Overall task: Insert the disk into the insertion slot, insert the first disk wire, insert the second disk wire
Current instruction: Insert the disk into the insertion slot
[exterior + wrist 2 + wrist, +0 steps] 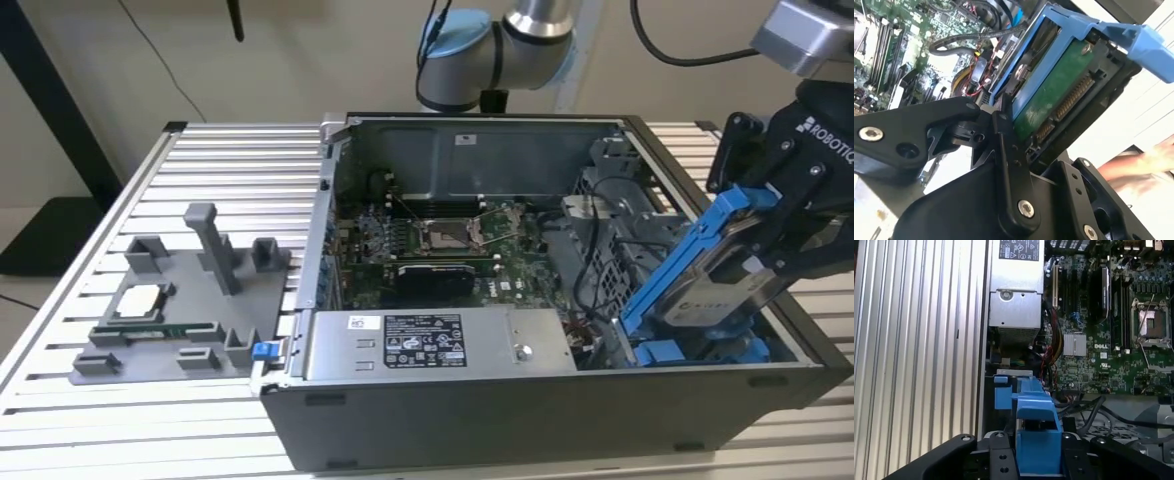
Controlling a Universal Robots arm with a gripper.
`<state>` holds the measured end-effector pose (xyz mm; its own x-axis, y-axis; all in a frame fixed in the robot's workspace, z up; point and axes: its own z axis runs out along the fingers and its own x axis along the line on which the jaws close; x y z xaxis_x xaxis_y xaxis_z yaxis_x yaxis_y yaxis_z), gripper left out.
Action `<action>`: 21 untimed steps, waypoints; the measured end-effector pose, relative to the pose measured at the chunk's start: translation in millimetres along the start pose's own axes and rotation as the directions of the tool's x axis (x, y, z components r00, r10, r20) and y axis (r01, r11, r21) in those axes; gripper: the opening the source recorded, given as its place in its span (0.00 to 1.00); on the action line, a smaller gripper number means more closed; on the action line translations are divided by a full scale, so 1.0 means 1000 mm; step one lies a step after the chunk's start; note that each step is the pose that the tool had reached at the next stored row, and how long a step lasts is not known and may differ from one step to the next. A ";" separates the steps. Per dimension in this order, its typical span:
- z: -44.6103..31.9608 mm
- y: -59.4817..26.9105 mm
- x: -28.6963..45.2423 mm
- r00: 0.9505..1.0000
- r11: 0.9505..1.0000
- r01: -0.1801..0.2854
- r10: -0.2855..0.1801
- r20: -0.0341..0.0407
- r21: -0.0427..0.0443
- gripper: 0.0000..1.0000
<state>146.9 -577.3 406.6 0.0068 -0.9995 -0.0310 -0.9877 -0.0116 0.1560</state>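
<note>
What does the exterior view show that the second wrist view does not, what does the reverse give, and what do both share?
Exterior view: the whole open grey computer case, its black-labelled grey power-supply box and a grey fixture tray on the slatted table. Second wrist view: the silver-grey disk from its green circuit-board side, with a connector row. Shared: the black gripper shut on that disk in its blue plastic carrier, and the green motherboard.
</note>
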 end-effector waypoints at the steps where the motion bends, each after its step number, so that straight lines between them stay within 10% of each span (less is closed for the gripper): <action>1: 0.0001 0.0008 0.0000 1.000 1.000 0.000 0.000 0.001 0.007 0.00; 13: 0.0008 0.0089 0.0017 1.000 1.000 0.003 -0.003 0.010 0.028 0.00; 21: 0.0006 0.0116 0.0021 1.000 0.998 0.004 -0.004 0.011 0.058 0.00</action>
<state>135.3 -579.6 407.7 0.0092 -0.9990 -0.0427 -0.9951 -0.0133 0.0980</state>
